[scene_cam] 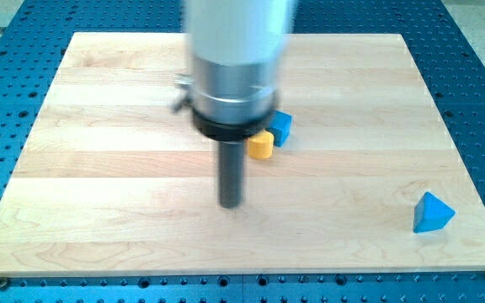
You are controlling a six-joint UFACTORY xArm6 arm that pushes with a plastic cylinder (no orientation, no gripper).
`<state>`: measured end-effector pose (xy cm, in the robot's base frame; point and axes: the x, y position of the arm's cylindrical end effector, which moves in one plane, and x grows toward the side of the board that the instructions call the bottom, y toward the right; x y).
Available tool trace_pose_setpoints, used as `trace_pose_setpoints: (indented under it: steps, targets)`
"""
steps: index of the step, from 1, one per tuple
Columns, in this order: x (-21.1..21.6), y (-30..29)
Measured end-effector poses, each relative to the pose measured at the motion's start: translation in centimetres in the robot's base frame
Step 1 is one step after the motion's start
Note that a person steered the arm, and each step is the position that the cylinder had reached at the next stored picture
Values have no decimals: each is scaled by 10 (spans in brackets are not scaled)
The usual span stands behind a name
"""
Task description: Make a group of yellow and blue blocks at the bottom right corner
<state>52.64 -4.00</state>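
My tip (pixel 231 204), no jaws fitted, sits at 7 o'clock of the light, slide-prone yellow block (pixel 261 146); push its flat 10 o'clock face.

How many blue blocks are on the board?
2: one blue block near the centre, touching the yellow block; one blue triangular block at the view's bottom right. The arm may hide others.

This looks like a robotics lab or test bench: a pale, light-grained wooden board (pixel 99 168) serves as the desk and lies on a blue metal plate (pixel 478 101) drilled with a regular grid of small mounting holes. A blurred silver and black cylindrical robot arm housing (pixel 236 80) hangs over the board, which carries only small plain coloured blocks.
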Motion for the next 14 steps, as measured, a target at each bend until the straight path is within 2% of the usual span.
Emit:
trace_pose_setpoints:
  steps: [1, 2, 3, 5, 6, 8, 9, 11, 12, 13, 14]
  targets:
    - [-60, -37]
    - [-89, 10]
    - [-100, 39]
    - [-130, 33]
    - [-135, 52]
    - [-79, 180]
    - [-42, 181]
    - [-13, 162]
    - [-13, 73]
    - [5, 86]
    - [6, 174]
